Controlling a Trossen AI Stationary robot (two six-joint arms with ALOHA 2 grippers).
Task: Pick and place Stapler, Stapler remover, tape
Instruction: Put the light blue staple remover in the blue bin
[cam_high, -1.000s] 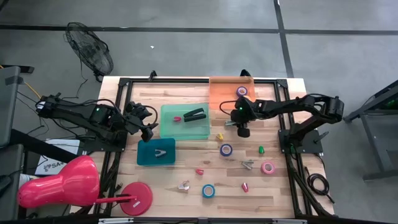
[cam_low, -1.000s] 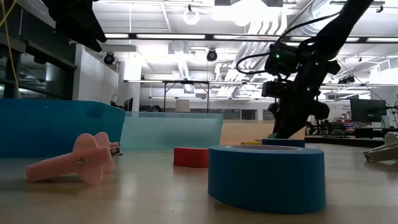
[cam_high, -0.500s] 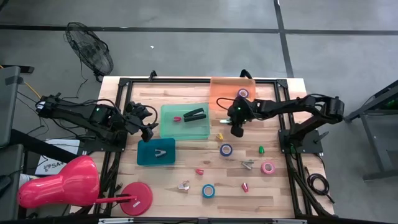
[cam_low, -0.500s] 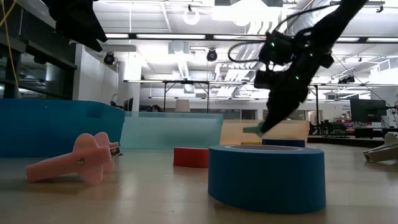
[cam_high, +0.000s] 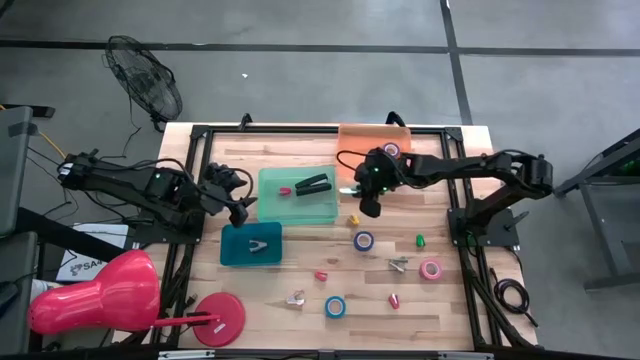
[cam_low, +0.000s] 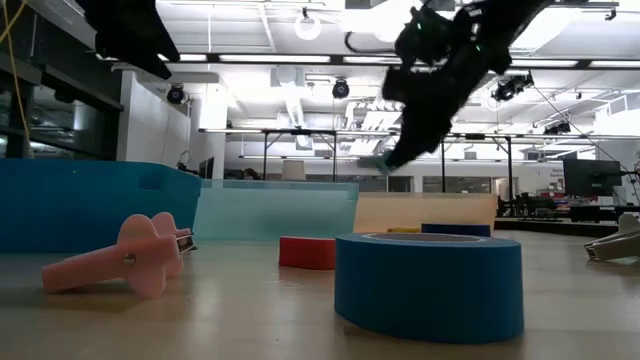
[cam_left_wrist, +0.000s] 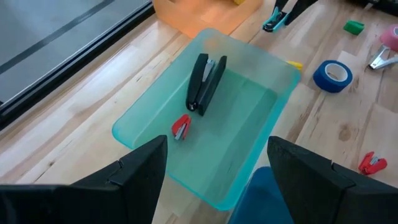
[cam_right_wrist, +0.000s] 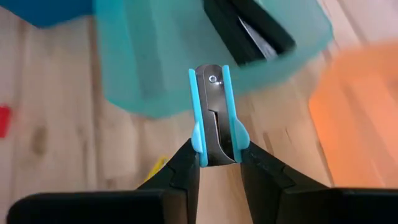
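Progress check for you: the green tray (cam_high: 270, 180) already holds a black stapler (cam_high: 314, 183) and a small red one, the blue bin (cam_high: 232, 255) has a pale stapler remover in it, and one tape roll (cam_high: 390, 148) sits in the orange tray (cam_high: 355, 145).

Your right gripper (cam_right_wrist: 214, 163) is pinched narrow on a small blue-sided stapler (cam_right_wrist: 212, 115) remover, carried in the air just beside the green tray's near corner. Your left gripper (cam_high: 243, 205) waits with jaws wide over the gap between green tray and blue bin, holding nothing.

Left on the table, by my count: a dark blue roll (cam_high: 364, 240), a pink roll (cam_high: 431, 269), a blue roll (cam_high: 335, 307), a pink remover (cam_low: 125, 258), a metal remover (cam_high: 398, 264) and a few small coloured pieces.

Against a second ago, your right arm has lifted off the table and swung from the open wood toward the green tray, its fingers having closed a little. Left arm hasn't budged.
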